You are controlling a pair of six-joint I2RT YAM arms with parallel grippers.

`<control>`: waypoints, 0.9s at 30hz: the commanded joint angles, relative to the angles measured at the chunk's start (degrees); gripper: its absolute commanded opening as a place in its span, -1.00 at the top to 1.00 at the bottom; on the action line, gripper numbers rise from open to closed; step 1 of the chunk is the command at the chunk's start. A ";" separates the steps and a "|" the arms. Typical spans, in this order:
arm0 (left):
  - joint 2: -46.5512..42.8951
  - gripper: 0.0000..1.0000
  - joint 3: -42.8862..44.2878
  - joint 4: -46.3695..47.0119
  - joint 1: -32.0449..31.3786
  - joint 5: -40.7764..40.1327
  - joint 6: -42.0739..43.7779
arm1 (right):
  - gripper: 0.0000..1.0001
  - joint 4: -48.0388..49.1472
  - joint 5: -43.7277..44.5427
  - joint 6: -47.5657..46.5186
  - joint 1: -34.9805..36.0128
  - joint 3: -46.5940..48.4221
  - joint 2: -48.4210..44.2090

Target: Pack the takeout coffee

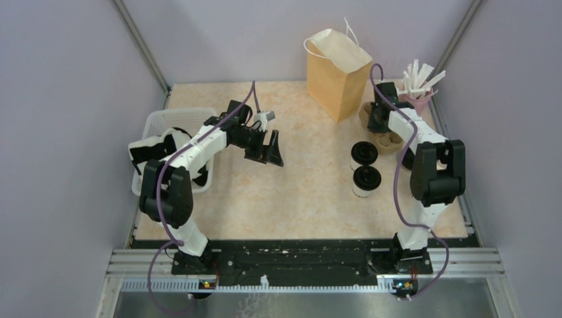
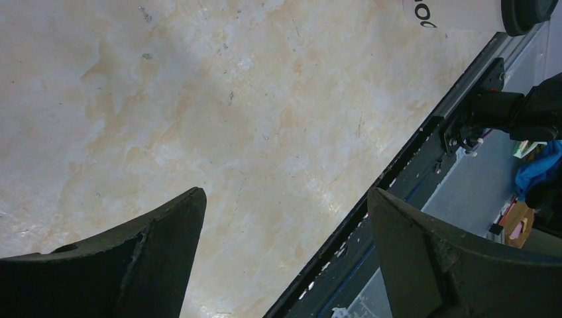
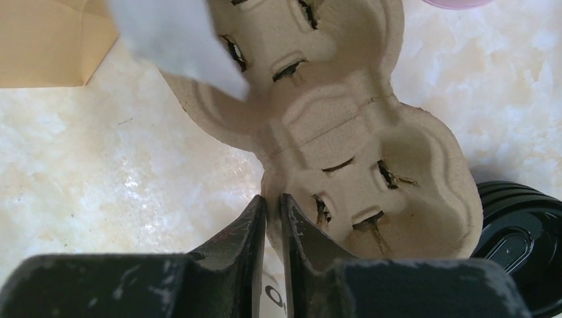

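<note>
Right gripper [image 3: 272, 202] clamped on pulp carrier [image 3: 371, 152] rim, by brown bag [image 1: 338, 73]. Left gripper [image 2: 285, 199] splayed, empty. Two lidded coffee cups [image 1: 364, 154] just left of carrier, unpacked. We judge carrier-placing step; next calls for seating cups.

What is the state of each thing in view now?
Far coffee cup: upright, lid on.
Near coffee cup: upright, lid on.
Paper bag: standing upright.
Cup carrier: rim pinched, near pockets empty.
Left gripper: open, empty.
Right gripper: shut on cup carrier.
Pink cup: upright, holding straws.
</note>
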 commanded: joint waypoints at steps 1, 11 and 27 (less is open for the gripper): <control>-2.31 -0.95 -0.39 1.92 0.04 1.08 0.66 | 0.65 7.53 -3.26 2.48 -1.41 -3.25 -5.55; -1.36 -0.95 0.00 1.62 0.08 1.24 0.75 | 0.66 8.03 -6.19 4.05 -3.16 -3.41 -3.67; -0.87 -0.95 0.18 1.44 0.06 1.27 0.71 | 0.57 6.21 -5.89 2.78 -3.16 -3.01 -2.28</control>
